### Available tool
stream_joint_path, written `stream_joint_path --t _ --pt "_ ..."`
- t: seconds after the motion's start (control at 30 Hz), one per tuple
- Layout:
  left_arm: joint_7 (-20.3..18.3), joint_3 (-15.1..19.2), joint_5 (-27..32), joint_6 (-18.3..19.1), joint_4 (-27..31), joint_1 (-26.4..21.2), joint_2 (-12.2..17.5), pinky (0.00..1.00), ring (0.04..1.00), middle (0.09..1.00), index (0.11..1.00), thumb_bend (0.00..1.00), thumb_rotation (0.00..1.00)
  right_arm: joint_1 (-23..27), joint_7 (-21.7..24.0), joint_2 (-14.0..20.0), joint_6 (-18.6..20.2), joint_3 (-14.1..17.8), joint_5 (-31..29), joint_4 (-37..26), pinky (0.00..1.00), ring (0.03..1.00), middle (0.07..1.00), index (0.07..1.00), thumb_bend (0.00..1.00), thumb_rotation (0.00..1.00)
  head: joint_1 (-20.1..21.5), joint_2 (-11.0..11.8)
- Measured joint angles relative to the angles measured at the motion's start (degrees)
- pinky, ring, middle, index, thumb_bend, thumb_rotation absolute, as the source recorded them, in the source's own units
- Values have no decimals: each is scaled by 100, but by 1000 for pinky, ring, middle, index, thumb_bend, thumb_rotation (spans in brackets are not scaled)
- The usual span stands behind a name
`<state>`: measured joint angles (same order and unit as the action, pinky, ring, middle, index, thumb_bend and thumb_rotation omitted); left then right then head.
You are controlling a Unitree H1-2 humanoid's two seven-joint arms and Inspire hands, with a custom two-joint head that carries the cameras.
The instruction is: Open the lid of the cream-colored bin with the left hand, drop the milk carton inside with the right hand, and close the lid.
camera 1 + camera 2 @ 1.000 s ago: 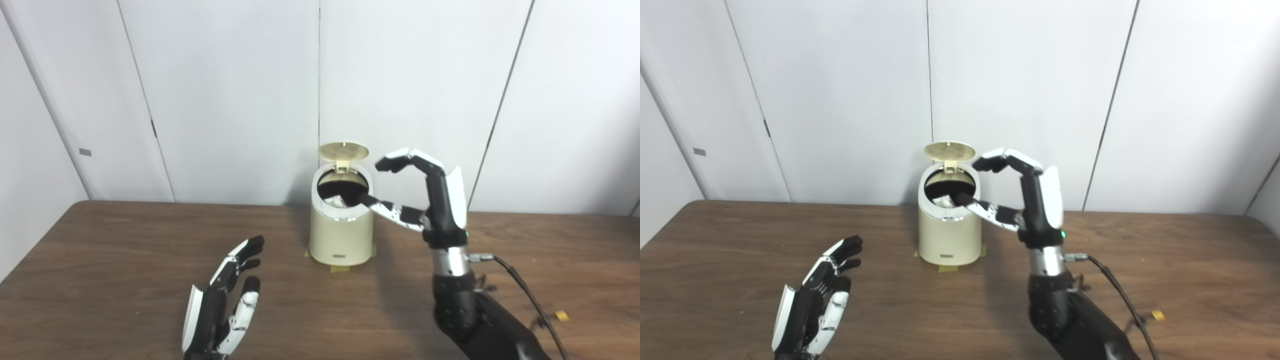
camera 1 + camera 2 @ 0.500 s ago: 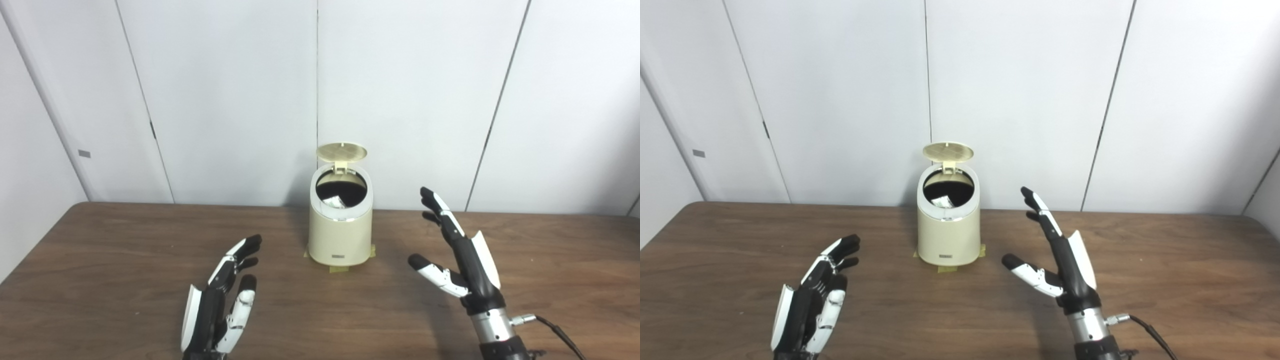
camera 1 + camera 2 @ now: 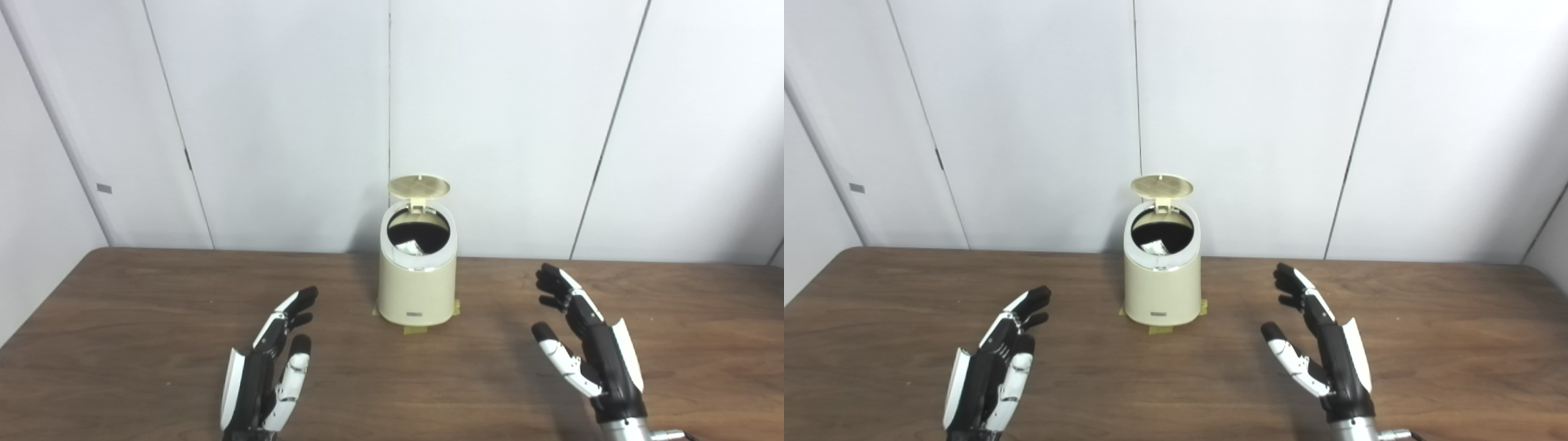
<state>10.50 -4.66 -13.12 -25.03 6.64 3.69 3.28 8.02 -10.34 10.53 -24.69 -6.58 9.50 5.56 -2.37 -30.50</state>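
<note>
At the far edge of the brown table (image 3: 122, 318), against the white wall panels, the cream-colored bin (image 3: 417, 288) stands on yellow tape corners, its lid (image 3: 419, 186) tipped upright. Down in its dark mouth lies the milk carton (image 3: 409, 247), only a pale corner showing. Wide bare wood lies either side. Both hands sit well back from the bin, fingers spread, holding nothing: left hand (image 3: 268, 373), right hand (image 3: 1323, 355). A small dark label on the bin's base is unreadable.
</note>
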Motion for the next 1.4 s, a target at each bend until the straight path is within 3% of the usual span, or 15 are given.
stream_joint_path --t 0.13,0.3,0.47,0.6,0.73,0.83,1.0,1.1,1.27,1.4 --pt "-6 34 14 1 1 5 0 791 855 855 838 323 769 -47 89 -83 1 102 15 -48 735 802 813 811 290 585 9 -26" --pt "-170 98 90 264 108 -45 50 835 859 836 822 492 822 -33 191 -123 -4 142 -11 -33 719 803 817 809 286 545 35 9" --pt "-719 96 -260 1233 568 -283 286 896 907 853 836 605 907 -22 347 -123 -4 164 -44 -8 723 810 824 807 297 512 9 0" --pt "-930 200 -725 1979 1006 -1022 425 990 963 891 876 663 957 -29 474 -154 12 213 -268 6 718 817 831 809 309 508 9 0" --pt "-1261 170 -1045 2887 1333 -1820 468 1000 984 900 881 720 979 -23 608 -197 54 225 -365 5 715 819 837 817 300 507 -9 0" --pt "-1686 -101 -1730 3573 1381 -2384 596 1000 974 890 869 815 998 -24 667 -207 66 238 -376 6 718 821 842 822 313 526 -18 -17" --pt "-2340 -592 -2864 4255 1339 -3294 863 1000 984 920 876 926 1000 -33 737 -220 76 262 -363 1 716 819 841 823 306 513 9 -26" --pt "-2621 -840 -3375 4492 1193 -3679 870 1000 988 893 881 940 1000 -34 744 -235 76 274 -361 0 725 823 843 825 302 496 70 0" --pt "-3112 -1192 -3924 4807 838 -3959 851 1000 1000 922 913 921 1000 -33 746 -267 77 284 -352 -13 736 827 840 827 321 492 79 0" --pt "-3174 -1283 -4161 4944 609 -4052 735 1000 1000 921 912 916 1000 -54 781 -327 75 297 -376 -46 743 830 840 828 340 483 53 0"
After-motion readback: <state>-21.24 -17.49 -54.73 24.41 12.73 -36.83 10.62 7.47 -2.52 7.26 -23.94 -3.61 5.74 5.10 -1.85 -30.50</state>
